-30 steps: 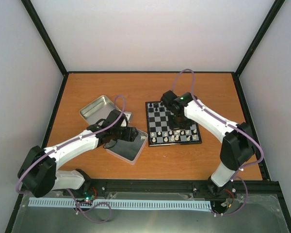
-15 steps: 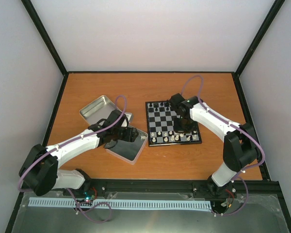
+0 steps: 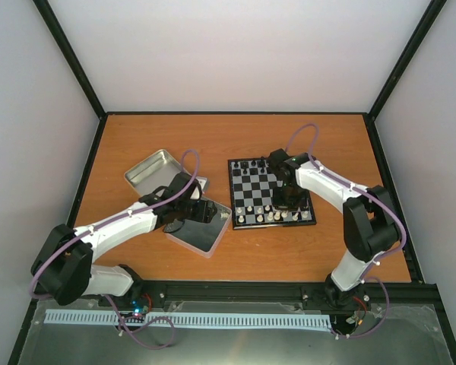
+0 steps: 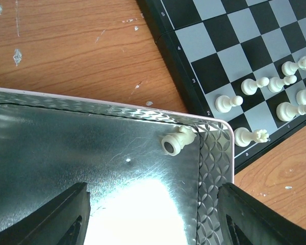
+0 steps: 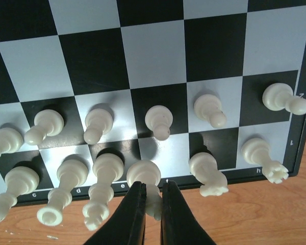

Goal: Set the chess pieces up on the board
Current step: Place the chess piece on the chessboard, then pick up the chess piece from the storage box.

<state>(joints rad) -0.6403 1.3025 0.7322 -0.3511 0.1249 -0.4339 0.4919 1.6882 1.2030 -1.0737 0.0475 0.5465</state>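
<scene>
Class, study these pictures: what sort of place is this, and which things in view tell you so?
Probably a robot test booth: plain white walls box in a wooden table, a left arm and right arm are bolted at its near edge, and a chessboard sits on it.

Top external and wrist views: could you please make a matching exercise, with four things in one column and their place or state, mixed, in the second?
1. left tool
2. right tool
3. loose piece
4. black pieces

A. along the far edge of the board
B. open, above the tin
C. lying in the tin's corner
D. shut on a white piece at the board's near edge

Pairs: 1-B, 2-D, 3-C, 4-A
</scene>
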